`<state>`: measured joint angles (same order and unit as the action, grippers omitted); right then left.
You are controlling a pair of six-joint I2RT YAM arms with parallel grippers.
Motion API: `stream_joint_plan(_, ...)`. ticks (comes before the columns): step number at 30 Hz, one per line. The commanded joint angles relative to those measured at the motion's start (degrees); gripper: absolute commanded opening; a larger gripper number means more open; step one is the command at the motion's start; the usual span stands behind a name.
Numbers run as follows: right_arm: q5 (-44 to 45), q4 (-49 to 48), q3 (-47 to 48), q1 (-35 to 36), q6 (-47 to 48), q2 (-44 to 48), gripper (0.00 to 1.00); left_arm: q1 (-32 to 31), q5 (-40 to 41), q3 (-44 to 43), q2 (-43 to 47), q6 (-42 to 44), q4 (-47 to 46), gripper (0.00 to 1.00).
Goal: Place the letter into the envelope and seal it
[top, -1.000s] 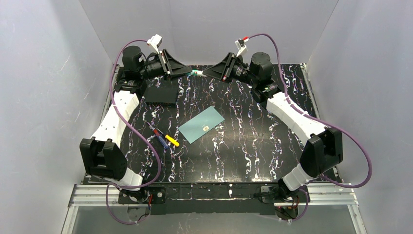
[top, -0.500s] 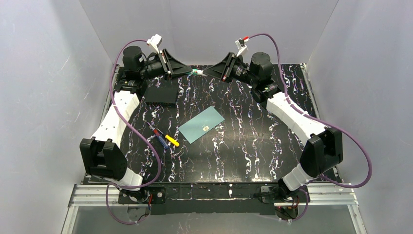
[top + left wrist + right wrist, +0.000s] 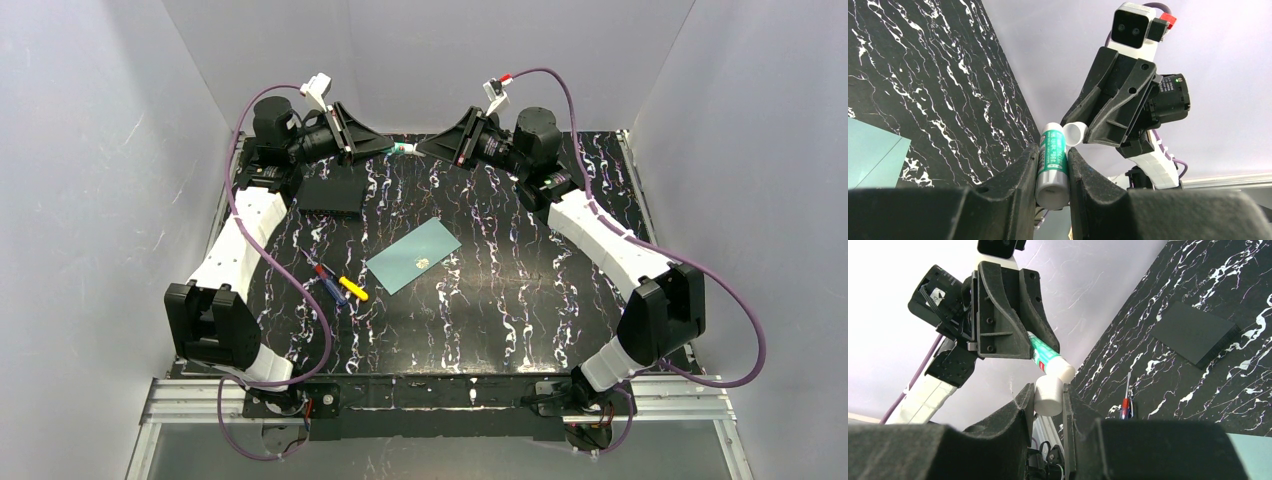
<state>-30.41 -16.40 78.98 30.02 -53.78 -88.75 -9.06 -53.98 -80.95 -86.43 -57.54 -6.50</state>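
The teal envelope [image 3: 413, 256] lies flat in the middle of the black marbled table [image 3: 520, 280], flap closed, with a small gold spot on it. The letter is not in view. Both grippers meet in the air at the back of the table. My left gripper [image 3: 385, 147] is shut on a green and white glue stick [image 3: 1052, 165]. My right gripper [image 3: 422, 150] is shut on the stick's white cap [image 3: 1049, 396]. The cap sits just beside the stick's white end [image 3: 1065, 371], off it and slightly out of line.
A flat black box [image 3: 331, 194] lies at the back left under the left gripper. Small tools with red, blue and yellow handles [image 3: 340, 285] lie left of the envelope. Grey walls close in the back and both sides.
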Motion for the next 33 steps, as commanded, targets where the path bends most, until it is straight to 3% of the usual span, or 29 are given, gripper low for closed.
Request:
stream_joint_plan(1, -0.76, -1.77, 0.82, 0.21, 0.52, 1.27, 0.16, 0.18, -1.84, 0.03, 3.13, -0.16, -1.78, 0.00)
stream_joint_plan(11, -1.74, -3.30, 1.44, 0.21, -0.17, -0.18, 0.17, 0.09, -4.71, 0.55, 2.85, -3.95, -6.56, 0.00)
stream_joint_plan(18, -2.91, -10.95, 1.34, 0.26, -4.75, -0.90, 0.17, -0.12, -7.94, 0.17, 2.39, -10.27, -12.39, 0.00)
stream_joint_plan(28, -1.41, -17.10, 1.52, 0.13, -8.58, -1.16, 0.17, -0.25, -8.16, 0.23, 1.90, -14.86, -16.07, 0.00)
stream_joint_plan(33, -2.76, -20.30, 1.81, 0.13, -11.70, -2.39, 0.17, -0.21, -12.10, -0.45, 1.17, -14.86, -17.62, 0.00)
